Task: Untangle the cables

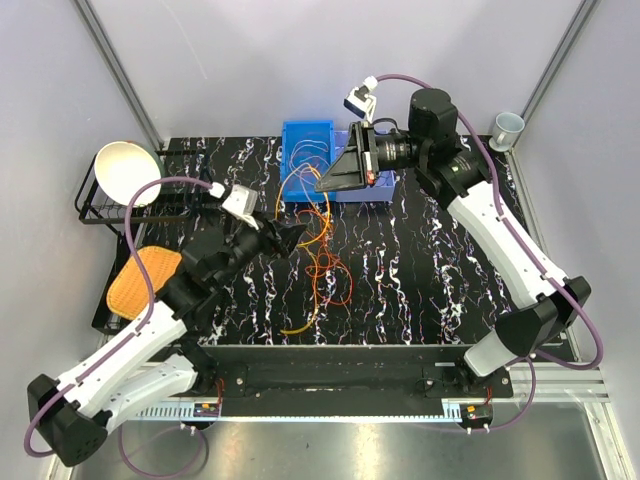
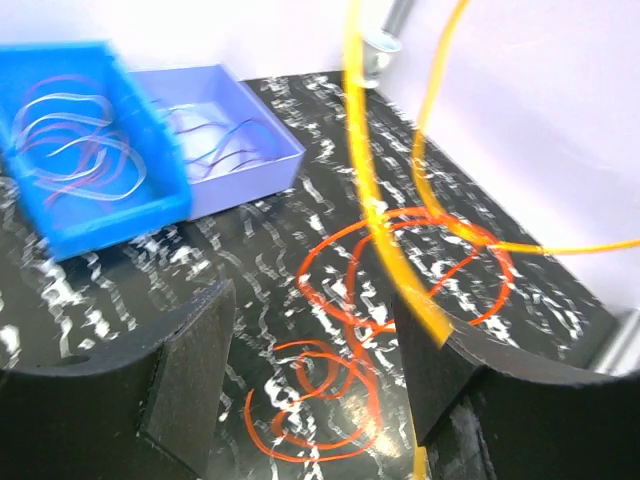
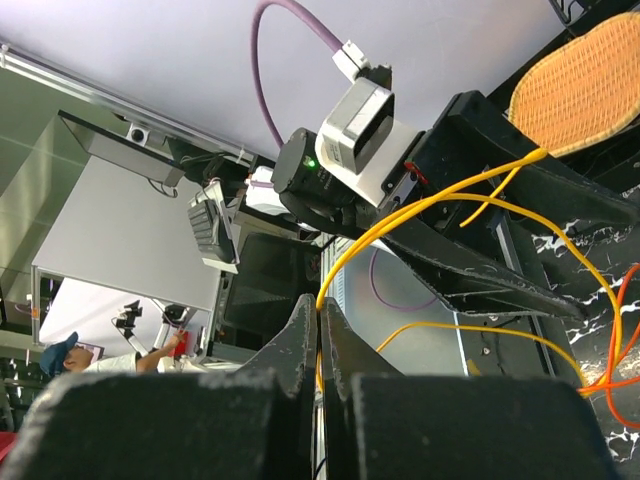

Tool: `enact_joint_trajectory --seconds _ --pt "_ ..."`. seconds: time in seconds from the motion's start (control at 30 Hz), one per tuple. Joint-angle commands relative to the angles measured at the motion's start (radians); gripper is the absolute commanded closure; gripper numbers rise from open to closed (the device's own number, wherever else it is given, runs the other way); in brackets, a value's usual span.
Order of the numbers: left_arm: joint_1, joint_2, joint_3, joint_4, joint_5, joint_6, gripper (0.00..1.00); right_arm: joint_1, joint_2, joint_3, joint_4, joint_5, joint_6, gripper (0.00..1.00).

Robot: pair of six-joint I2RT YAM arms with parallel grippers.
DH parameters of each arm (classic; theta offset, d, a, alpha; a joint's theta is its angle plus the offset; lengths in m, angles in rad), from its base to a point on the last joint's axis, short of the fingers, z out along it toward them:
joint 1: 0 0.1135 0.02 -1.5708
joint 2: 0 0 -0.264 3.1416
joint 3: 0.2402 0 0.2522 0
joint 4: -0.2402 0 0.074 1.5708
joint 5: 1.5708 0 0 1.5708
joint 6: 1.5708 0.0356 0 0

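Note:
A tangle of thin orange and red cables (image 1: pixel 325 265) lies on the black marbled table (image 1: pixel 430 270). My right gripper (image 1: pixel 322 186) is raised above the bins. In the right wrist view it (image 3: pixel 320 305) is shut on a yellow cable (image 3: pixel 400 225) that stretches down toward the tangle. My left gripper (image 1: pixel 293 236) hovers over the tangle with its jaws wide open (image 2: pixel 312 300). The yellow cable (image 2: pixel 385 230) crosses its right finger (image 2: pixel 440 370). Red-orange loops (image 2: pixel 340 400) lie on the table between the fingers.
A blue bin (image 1: pixel 307 128) (image 2: pixel 120 215) holds several thin cables, and a lavender bin (image 2: pixel 255 170) stands beside it. A white bowl (image 1: pixel 125 170) sits on a black rack at the back left. A woven mat (image 1: pixel 143 278) lies at the left, a cup (image 1: pixel 507 126) at the back right.

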Motion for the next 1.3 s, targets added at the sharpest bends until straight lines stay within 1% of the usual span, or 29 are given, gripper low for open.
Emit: enact_joint_trajectory --seconds 0.0,0.13,0.23,0.33,0.37,0.43,0.5,0.57,0.7,0.83,0.9,0.97,1.0,1.03,1.07,1.13,1.17,1.23,1.27 --pt "0.005 0.049 0.063 0.114 0.1 -0.004 0.34 -0.007 -0.062 -0.011 0.021 -0.023 -0.011 1.0" --pt "0.005 0.089 0.066 0.146 0.109 -0.005 0.42 -0.008 -0.077 -0.019 0.021 -0.028 -0.009 1.0" --pt "0.005 0.111 0.064 0.183 0.136 -0.001 0.45 -0.008 -0.087 -0.027 0.024 -0.035 -0.006 1.0" --pt "0.007 0.124 0.052 0.217 0.151 0.005 0.59 -0.007 -0.097 -0.044 0.041 -0.049 0.005 1.0" --pt "0.006 0.121 0.044 0.253 0.159 0.005 0.71 -0.008 -0.103 -0.047 0.049 -0.055 0.012 1.0" --pt "0.006 0.109 0.014 0.297 0.172 -0.008 0.83 -0.008 -0.11 -0.064 0.066 -0.063 0.026 1.0" --pt "0.007 0.091 -0.008 0.359 0.174 -0.018 1.0 -0.007 -0.113 -0.073 0.092 -0.074 0.048 1.0" --pt "0.007 0.075 -0.051 0.421 0.186 -0.042 1.0 -0.008 -0.122 -0.09 0.116 -0.086 0.071 1.0" --pt "0.007 0.011 -0.121 0.42 0.146 -0.12 1.0 -0.007 -0.131 -0.097 0.118 -0.094 0.072 1.0" --pt "0.007 -0.062 -0.06 0.127 0.09 -0.152 1.0 -0.03 -0.136 -0.108 0.113 -0.074 0.058 1.0" --pt "0.006 -0.15 -0.066 0.085 0.084 -0.191 1.0 -0.045 -0.133 -0.122 0.115 -0.054 0.052 1.0" --pt "0.007 -0.223 -0.034 -0.029 0.076 -0.225 1.0 -0.069 -0.13 -0.139 0.116 -0.019 0.032 1.0" --pt "0.007 -0.236 0.059 -0.098 0.035 -0.222 1.0 -0.08 -0.13 -0.163 0.113 -0.003 0.026 1.0" --pt "0.006 -0.242 0.122 -0.299 -0.004 -0.216 1.0 -0.091 -0.128 -0.179 0.116 0.026 0.011 1.0" --pt "0.005 -0.247 0.25 -0.382 -0.066 -0.203 1.0 -0.115 -0.13 -0.197 0.116 0.043 0.005 1.0" --pt "0.007 -0.25 0.358 -0.528 -0.105 -0.162 1.0 -0.126 -0.125 -0.267 0.116 0.101 -0.02 1.0" --pt "0.007 -0.247 0.454 -0.556 -0.122 -0.15 1.0 -0.131 -0.122 -0.318 0.116 0.127 -0.03 1.0" --pt "0.007 -0.213 0.559 -0.634 -0.137 -0.102 1.0 -0.131 -0.105 -0.369 0.123 0.199 -0.05 1.0" --pt "0.006 -0.192 0.669 -0.668 -0.166 -0.09 1.0 -0.131 -0.097 -0.416 0.127 0.219 -0.054 1.0"
